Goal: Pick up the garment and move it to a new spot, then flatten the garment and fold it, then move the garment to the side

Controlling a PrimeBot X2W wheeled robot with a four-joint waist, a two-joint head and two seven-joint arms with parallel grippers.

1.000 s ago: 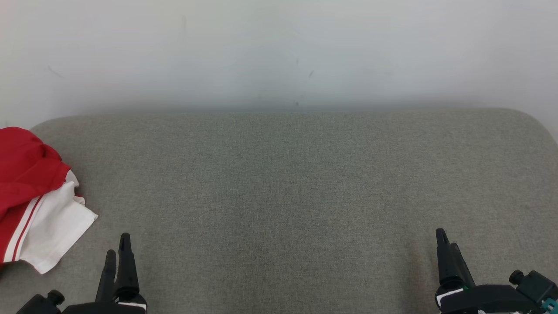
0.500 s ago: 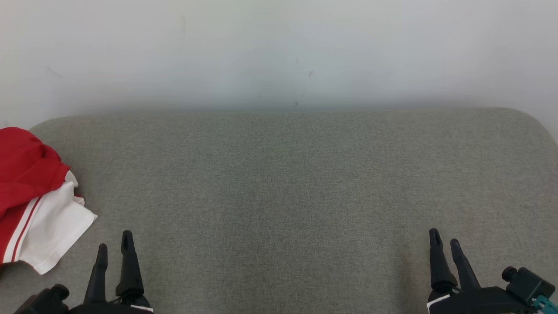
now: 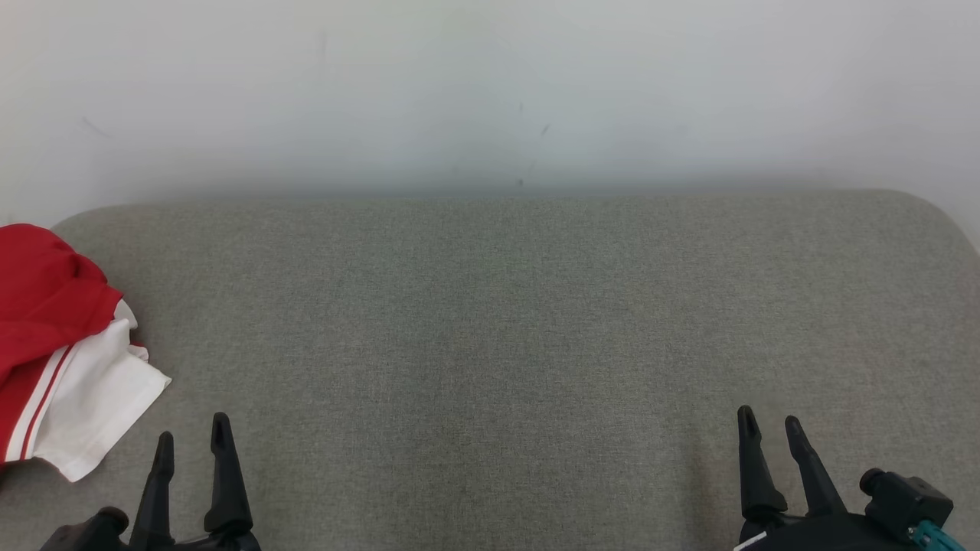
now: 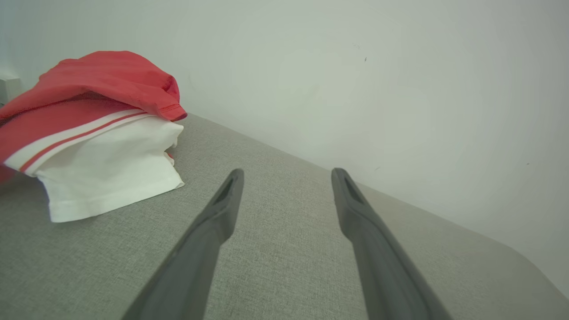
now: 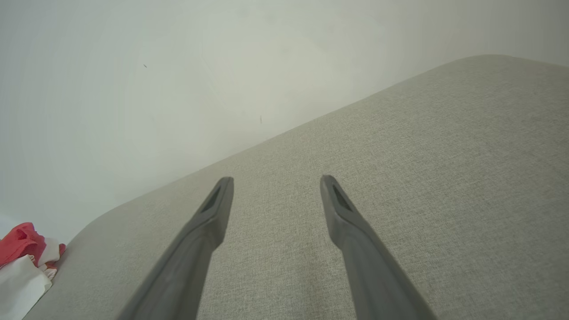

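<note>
A red and white garment (image 3: 57, 352) lies bunched at the far left edge of the grey fabric surface (image 3: 505, 344); the left wrist view shows the garment (image 4: 93, 133) up and to the left of the fingers. My left gripper (image 3: 191, 428) hovers open near the front left, just right of the garment's white hem, holding nothing. Over at the front right, my right gripper (image 3: 767, 421) is open too and empty. In the right wrist view the garment (image 5: 24, 262) sits small at the lower left corner, far from that gripper (image 5: 275, 180).
A pale wall (image 3: 490, 92) runs right behind the grey surface. The surface has rounded back corners (image 3: 930, 210), and its broad middle is bare cloth between the two grippers.
Both grippers have stayed open. Both have drawn slightly down toward the front edge. The garment has not moved.
</note>
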